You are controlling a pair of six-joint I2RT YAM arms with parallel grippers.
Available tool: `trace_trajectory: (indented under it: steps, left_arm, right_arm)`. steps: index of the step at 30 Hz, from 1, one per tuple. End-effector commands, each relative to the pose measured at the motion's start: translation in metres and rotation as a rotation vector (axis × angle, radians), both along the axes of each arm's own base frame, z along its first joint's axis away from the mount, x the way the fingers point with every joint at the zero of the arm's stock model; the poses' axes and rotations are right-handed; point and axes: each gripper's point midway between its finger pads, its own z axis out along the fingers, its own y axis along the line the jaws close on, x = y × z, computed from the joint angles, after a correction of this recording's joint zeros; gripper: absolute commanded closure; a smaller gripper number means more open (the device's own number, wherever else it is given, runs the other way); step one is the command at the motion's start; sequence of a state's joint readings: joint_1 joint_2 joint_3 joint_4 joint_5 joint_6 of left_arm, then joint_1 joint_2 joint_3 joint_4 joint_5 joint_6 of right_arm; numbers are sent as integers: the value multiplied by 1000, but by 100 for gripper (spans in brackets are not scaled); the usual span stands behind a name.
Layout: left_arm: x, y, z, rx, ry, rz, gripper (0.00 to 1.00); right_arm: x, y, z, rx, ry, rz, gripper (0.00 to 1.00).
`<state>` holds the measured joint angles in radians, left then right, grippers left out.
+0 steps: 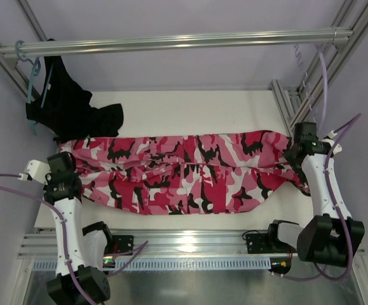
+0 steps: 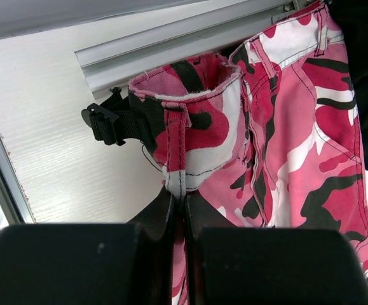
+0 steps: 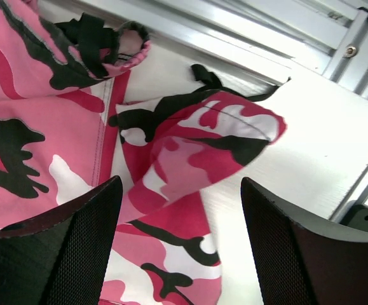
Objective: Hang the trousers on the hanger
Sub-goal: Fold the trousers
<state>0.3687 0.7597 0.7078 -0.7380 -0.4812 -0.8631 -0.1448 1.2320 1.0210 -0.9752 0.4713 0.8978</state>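
Left pincer [image 2: 184, 204] first: jaws tight together on the waistband of the trousers [image 1: 190, 173], just a thin fold nipped. That's the worry. Lift from there and the whole weight hangs on that pinch, and I'd guess it slides out.

Right pincer [image 3: 180, 185] stands wide apart, holding nothing, with the cuff [image 3: 203, 136] lying loose right under it on the worktop [image 1: 190, 108]. So only one end is secured, and the cloth between the two pincers would likely drag.

A black buckle [image 2: 104, 124] just beyond the left pincer could snag the frame. Past that, a black garment [image 1: 75, 111] touches the trousers and might get towed along. Farther back, above it, a teal hanger [image 1: 30, 70] hooks the rail [image 1: 171, 42]. The pale hanger I can't pick out. No bin, basket or box in sight.
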Motion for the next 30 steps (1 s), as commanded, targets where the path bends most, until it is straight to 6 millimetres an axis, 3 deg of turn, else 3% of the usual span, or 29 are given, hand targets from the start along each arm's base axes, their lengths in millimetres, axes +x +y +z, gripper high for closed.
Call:
trace_trajectory:
  steps: [1,4,8,10,18,24,30]
  left_arm:
    - [8,9,21,58,-57,2,100]
    - [12,6,22,42,-75,-15,100]
    - [14,5,24,34,-87,-15,100]
    - [14,5,26,38,-89,-18,100]
    - [13,8,28,56,-85,-13,100]
    - [14,6,26,49,-92,-13,100]
    - [13,7,35,68,-110,-23,100]
  right_arm:
    - [-16,-11,7,-19,-38,19,23]
    - [-27,-22,-5,22,-35,-29,23]
    - [-67,-23,-30,150,68,-262,23]
    - [-64,-15,-37,215,59,-299,23]
    - [-38,-25,-52,227,-41,-355,23]
    - [-53,-22,-65,240,23,-454,23]
    - [-51,-30,-68,205,-24,-537,23]
